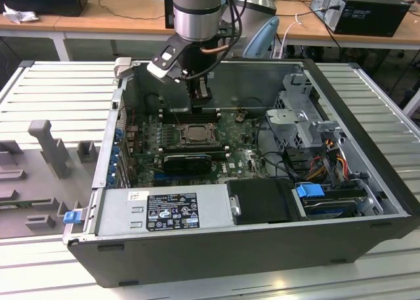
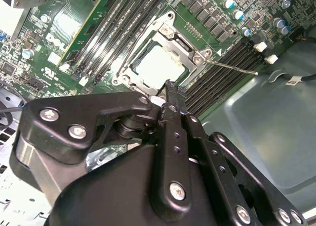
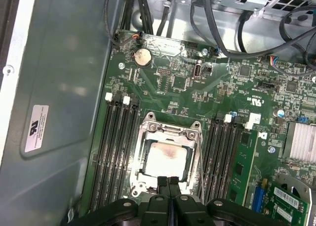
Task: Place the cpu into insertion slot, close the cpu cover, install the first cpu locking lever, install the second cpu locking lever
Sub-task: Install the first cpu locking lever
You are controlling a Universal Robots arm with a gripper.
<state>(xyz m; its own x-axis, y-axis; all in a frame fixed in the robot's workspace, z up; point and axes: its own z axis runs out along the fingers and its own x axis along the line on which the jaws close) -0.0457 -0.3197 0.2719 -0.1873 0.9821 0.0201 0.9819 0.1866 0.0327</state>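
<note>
in the insertion slot (image 3: 141,137), cpu (image 3: 165,159) flat

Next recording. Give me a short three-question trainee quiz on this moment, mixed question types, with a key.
1. True or false: the cpu sits in the insertion slot.
2. Which is the tool nearest? A the insertion slot; B the coin battery; C the power supply.
3. Fill in: the cpu cover lies ___ over the cpu.
Key: 1 true; 2 A; 3 closed.
</note>
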